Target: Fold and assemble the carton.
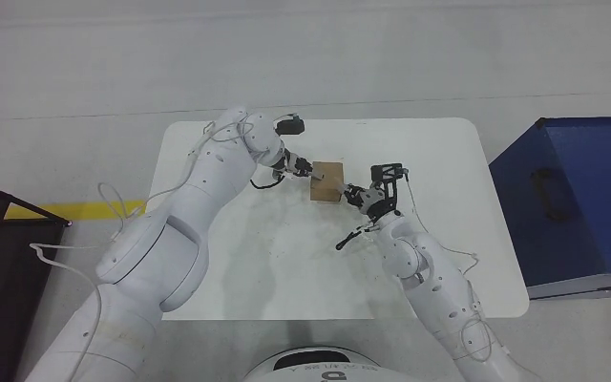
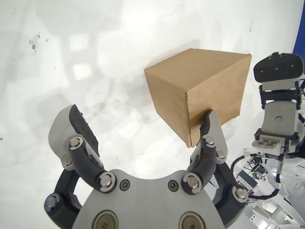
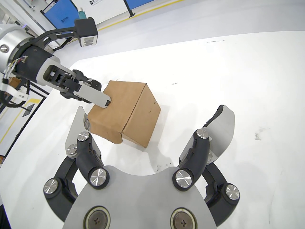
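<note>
left gripper [image 2: 144, 117]: is being held spread wide, nothing gripped. one of its fingers [image 2: 210, 126] is being rested on the carton's top face, toward its left side.

carton [image 1: 326, 180]: is being seen closed into a box shape and resting on the white table [image 1: 430, 153], which is extending well beyond the carton on every side. a seam is gaping slightly at one lower corner, where a flap end is sticking out.

right gripper [image 3: 152, 113]: is being held at the carton's right side, likewise spread and gripping nothing. one finger [image 3: 79, 120] is being kept just beside the carton's near corner; contact cannot be told.

handling, judged: plain cardboard, so the carton is being taken as light and likely to slide under a one-sided push. the panels are being judged stiff, the creases soft, the edges easily crushed. it is best gripped across two opposite flat walls, or braced from both sides, and not by the loose flap.

count: one carton, two grippers, one table.
</note>
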### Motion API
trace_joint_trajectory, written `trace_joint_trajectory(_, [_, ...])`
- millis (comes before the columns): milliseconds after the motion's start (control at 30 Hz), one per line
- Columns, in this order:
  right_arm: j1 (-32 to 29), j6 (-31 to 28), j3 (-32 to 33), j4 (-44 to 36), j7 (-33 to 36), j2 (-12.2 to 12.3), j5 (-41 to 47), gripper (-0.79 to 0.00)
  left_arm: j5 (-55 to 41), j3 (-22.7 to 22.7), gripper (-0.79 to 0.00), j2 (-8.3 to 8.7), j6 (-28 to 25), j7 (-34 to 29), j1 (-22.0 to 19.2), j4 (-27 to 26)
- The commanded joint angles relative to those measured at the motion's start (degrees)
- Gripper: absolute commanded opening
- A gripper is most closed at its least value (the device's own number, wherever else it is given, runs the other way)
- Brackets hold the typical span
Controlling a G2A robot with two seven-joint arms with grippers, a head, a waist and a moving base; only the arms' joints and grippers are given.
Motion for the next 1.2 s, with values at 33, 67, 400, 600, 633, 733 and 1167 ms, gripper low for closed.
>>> trace_joint_trajectory(33, [0.8,2.6,-1.6,1.0,-0.6,-0.3,-2.4,0.0,-0.1,-0.3,0.0,0.1,-0.2,-0.1,0.0,-0.3])
trace_joint_trajectory(67, [1.1,3.6,-1.9,1.4,-0.5,-0.4,-3.4,0.0,-0.2,-0.5,0.0,0.14,-0.3,-0.1,0.1,-0.4])
trace_joint_trajectory(400, [2.1,5.9,-2.6,2.9,0.9,-0.7,-6.7,0.0,-0.5,-1.6,0.0,0.67,-0.8,-0.7,0.2,-1.2])
trace_joint_trajectory(600, [0.7,1.5,-3.1,1.6,0.5,-0.4,-9.4,0.0,-0.3,-2.0,0.0,0.93,-0.8,-0.9,0.7,-1.6])
trace_joint_trajectory(633, [0.5,1.0,-3.2,1.5,0.5,-0.3,-10.0,0.0,-0.2,-2.0,0.0,0.95,-0.7,-1.0,0.7,-1.7])
trace_joint_trajectory(733, [0.4,0.4,-3.6,1.6,1.0,-0.3,-11.4,0.0,-0.1,-2.1,0.0,1.0,-0.5,-1.2,0.9,-2.0])
trace_joint_trajectory(1167, [1.0,1.9,-5.1,2.3,2.2,-0.6,-14.8,-0.225,0.6,-2.4,0.0,1.18,-0.2,-1.8,1.4,-2.6])
